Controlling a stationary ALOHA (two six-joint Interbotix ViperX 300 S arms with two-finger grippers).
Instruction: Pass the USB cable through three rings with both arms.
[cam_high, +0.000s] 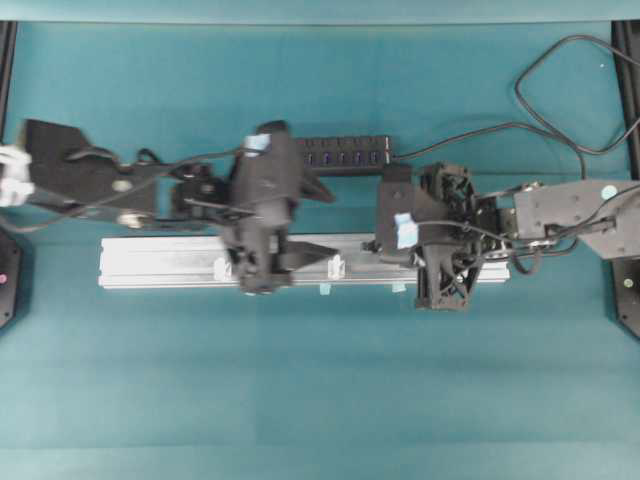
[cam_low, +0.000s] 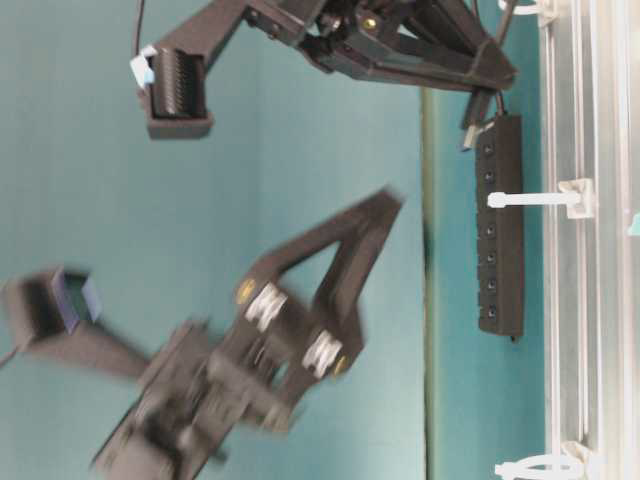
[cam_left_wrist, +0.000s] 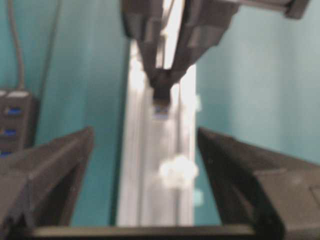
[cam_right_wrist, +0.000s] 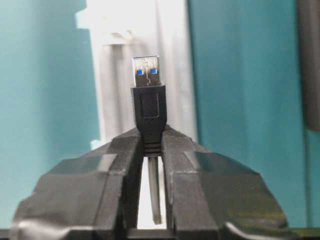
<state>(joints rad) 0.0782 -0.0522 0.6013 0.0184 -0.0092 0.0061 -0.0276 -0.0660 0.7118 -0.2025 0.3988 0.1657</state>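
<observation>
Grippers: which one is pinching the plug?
The right gripper. Its jaws are shut on the black neck of the plug, with the metal tip sticking out. The left gripper is wide open and holds nothing.

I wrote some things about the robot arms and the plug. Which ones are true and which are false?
1. The right gripper pinches the black USB plug with the silver tip. True.
2. The left gripper is squeezed shut. False: its jaws stand wide apart with nothing between them.
3. The black hub strip with blue sockets lies on the teal table beside the long silver aluminium rail. True.
4. The white plastic loop clips are lying loose on the table. False: they stand fixed on the rail.
</observation>
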